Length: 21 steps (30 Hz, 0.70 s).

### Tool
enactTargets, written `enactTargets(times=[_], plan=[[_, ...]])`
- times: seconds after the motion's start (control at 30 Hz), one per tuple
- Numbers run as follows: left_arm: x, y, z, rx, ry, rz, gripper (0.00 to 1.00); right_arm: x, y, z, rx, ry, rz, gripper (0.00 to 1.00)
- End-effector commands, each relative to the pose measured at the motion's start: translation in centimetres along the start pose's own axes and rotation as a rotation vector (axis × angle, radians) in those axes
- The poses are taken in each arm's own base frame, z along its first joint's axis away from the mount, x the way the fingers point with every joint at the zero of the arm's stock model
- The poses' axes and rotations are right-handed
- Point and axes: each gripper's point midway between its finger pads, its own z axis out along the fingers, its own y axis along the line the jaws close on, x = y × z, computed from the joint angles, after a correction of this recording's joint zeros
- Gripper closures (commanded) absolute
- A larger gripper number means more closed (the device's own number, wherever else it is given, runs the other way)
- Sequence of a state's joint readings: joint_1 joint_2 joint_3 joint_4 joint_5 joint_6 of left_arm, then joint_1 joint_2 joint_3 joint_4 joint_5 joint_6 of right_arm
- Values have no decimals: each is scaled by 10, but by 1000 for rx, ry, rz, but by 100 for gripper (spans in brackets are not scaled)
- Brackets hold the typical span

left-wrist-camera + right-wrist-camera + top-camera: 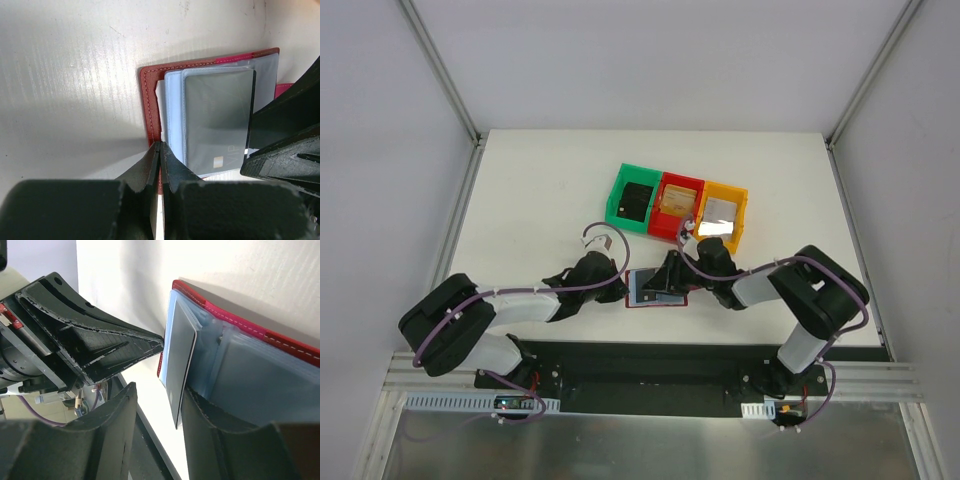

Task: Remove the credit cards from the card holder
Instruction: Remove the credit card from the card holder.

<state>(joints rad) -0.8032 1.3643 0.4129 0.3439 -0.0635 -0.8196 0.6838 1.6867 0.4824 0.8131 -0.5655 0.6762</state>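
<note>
The red card holder (645, 291) lies open on the white table between both grippers, its blue-grey pockets (172, 115) facing up. My left gripper (160, 146) is shut on the red cover's edge (150, 100). A dark grey credit card (217, 120) sticks partly out of a pocket. In the right wrist view this card (180, 357) stands between the fingers of my right gripper (159, 390). The gripper is open; the card leans on the right finger, with a gap to the left one. Other credit cards lie in the bins: black (637, 199), tan (675, 199), silvery (722, 210).
Three plastic bins stand in a row just behind the card holder: green (622, 190), red (665, 228), orange (740, 215). The table's near edge and the black base rail (650, 375) lie close to the grippers. White walls enclose the table.
</note>
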Motion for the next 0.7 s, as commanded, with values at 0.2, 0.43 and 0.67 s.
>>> enactTargets(times=[0.2, 0.43, 0.67], plan=[[12, 25, 2, -92, 37, 1, 100, -11, 16, -10, -55, -38, -51, 60], [14, 26, 3, -95, 44, 0, 100, -12, 17, -10, -57, -43, -54, 64], [15, 28, 3, -102, 46, -1, 100, -16, 19, -14, -62, -55, -54, 66]])
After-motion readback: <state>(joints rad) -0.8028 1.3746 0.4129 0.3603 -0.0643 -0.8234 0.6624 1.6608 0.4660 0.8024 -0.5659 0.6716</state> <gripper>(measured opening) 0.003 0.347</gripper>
